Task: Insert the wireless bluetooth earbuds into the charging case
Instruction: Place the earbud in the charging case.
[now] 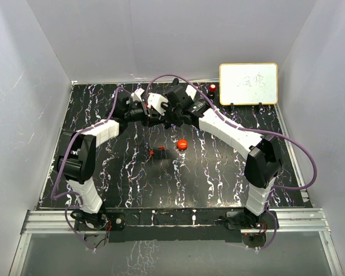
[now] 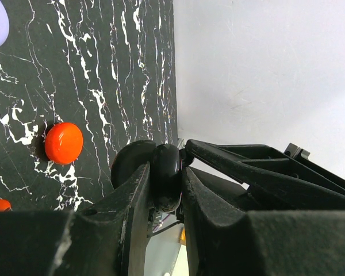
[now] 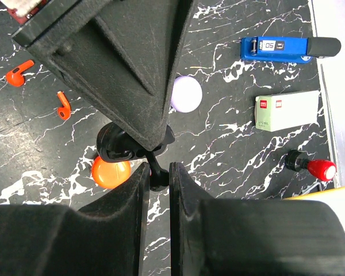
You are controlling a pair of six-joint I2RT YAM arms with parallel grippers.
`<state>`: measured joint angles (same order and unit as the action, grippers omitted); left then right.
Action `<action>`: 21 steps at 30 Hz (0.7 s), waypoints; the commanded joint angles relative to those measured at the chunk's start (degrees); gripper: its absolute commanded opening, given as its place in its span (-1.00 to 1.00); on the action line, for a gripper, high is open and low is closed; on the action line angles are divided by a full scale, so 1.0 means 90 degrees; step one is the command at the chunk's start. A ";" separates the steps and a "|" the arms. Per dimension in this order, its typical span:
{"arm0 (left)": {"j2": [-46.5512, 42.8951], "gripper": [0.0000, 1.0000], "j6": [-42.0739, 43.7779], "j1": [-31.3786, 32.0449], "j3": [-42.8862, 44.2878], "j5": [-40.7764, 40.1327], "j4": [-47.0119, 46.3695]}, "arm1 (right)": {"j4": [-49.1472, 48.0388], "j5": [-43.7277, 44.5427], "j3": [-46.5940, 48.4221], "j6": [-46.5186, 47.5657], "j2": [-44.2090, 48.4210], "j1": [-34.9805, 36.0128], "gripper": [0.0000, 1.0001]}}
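Left gripper [image 2: 165, 192] is pinching the black case [image 2: 161, 161], right gripper [image 3: 158, 179] is pinching a dark earbud [image 3: 156, 171] beside it; slight misalignment is likely risking a drop.

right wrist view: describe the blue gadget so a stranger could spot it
Start at the black marbled table, along its right edge. Beside the pale box there lies the blue gadget. It alone is blue, long and slim, with a black end.
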<state>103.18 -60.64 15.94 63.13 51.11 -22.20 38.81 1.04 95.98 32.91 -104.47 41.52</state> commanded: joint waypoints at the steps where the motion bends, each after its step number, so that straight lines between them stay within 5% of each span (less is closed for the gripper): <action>1: -0.0268 -1.00 0.0001 0.0026 0.0270 0.0190 0.0053 | -0.0244 -0.0078 0.0301 -0.0062 0.0224 0.0020 -1.00; 21: -0.0296 -1.00 0.0088 0.0027 0.0435 0.0056 0.0259 | -0.0148 -0.0087 0.0231 -0.0044 0.0282 0.0020 -1.00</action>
<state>103.18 -59.96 15.97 64.49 50.96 -20.73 38.87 0.86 95.98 32.88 -104.47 41.52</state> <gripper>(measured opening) 0.235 0.150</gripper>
